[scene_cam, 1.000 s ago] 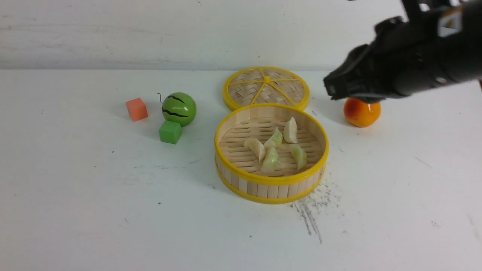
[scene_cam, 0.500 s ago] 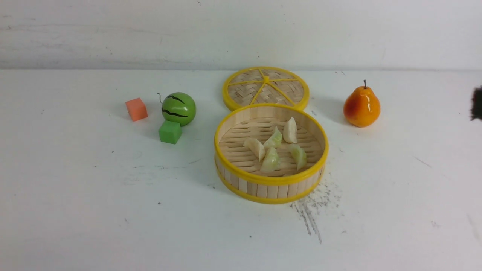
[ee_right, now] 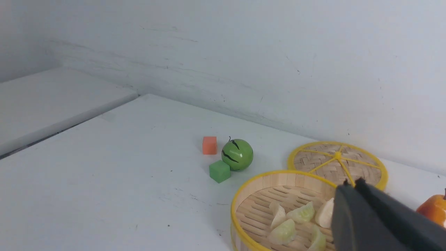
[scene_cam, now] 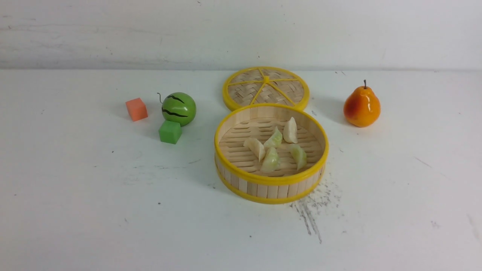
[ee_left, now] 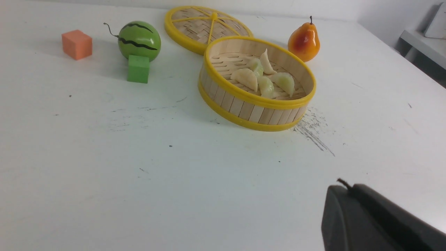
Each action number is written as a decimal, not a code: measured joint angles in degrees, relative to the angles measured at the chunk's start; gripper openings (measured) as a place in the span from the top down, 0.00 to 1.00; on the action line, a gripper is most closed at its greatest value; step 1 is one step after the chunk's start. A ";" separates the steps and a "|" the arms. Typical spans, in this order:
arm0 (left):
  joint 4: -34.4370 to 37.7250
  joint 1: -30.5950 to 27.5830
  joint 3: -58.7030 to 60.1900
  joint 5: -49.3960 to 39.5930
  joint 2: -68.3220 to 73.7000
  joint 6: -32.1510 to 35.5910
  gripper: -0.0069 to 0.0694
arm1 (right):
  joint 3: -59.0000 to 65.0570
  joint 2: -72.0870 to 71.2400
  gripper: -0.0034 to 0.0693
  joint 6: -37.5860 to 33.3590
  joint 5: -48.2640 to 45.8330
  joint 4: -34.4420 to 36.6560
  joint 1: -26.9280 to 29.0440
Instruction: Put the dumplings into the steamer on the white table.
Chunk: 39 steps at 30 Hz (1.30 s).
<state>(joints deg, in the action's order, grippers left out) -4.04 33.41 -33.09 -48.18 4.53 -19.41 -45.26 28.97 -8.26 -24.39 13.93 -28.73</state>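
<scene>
Dumplings, all five that I can count, lie inside the steamer, clustered a little toward its far-right part on the slatted floor, some touching one another. None sits on the bench outside the steamer, so I judge the loading done.

Just behind the steamer lies its woven lid, flat and nearly touching the far wall, presumably set aside so the basket stays open from above. To the steamer's right stands a pear, well apart; to its left sit a toy watermelon with a green cube just in front of it, and an orange cube farther left. They look like bystanders, clear of any path to the steamer.

My left hand is closed and empty, hanging over bare bench on the near side of the steamer. My right hand is closed on nothing as well, raised on the steamer's right. Both are out of the front view, which suits a finished job.
</scene>
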 joint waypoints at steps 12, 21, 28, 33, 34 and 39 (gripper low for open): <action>-0.10 0.00 0.00 0.00 0.00 0.00 0.93 | 0.26 -0.02 0.96 0.00 -0.14 -0.47 0.00; -0.43 0.00 0.00 0.05 0.00 0.00 0.92 | 17.82 -8.60 0.96 0.00 13.21 -7.41 7.52; -0.56 0.00 0.00 0.05 -0.05 0.00 0.92 | 38.14 -24.33 0.96 1.42 13.01 -8.83 24.57; -0.56 0.00 0.00 0.04 -0.05 0.00 0.91 | 44.08 -29.36 0.96 6.99 6.53 -11.50 31.18; -0.56 0.00 0.00 0.04 -0.05 0.00 0.91 | 44.83 -29.54 0.96 8.26 5.94 -12.31 31.52; -0.62 0.00 0.00 -0.01 -0.05 0.00 0.90 | 46.53 -29.55 0.96 12.91 4.35 -15.85 31.66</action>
<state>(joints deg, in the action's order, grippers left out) -4.65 33.41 -33.09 -48.19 4.49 -19.41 1.27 -0.58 4.65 -20.04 -1.92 2.93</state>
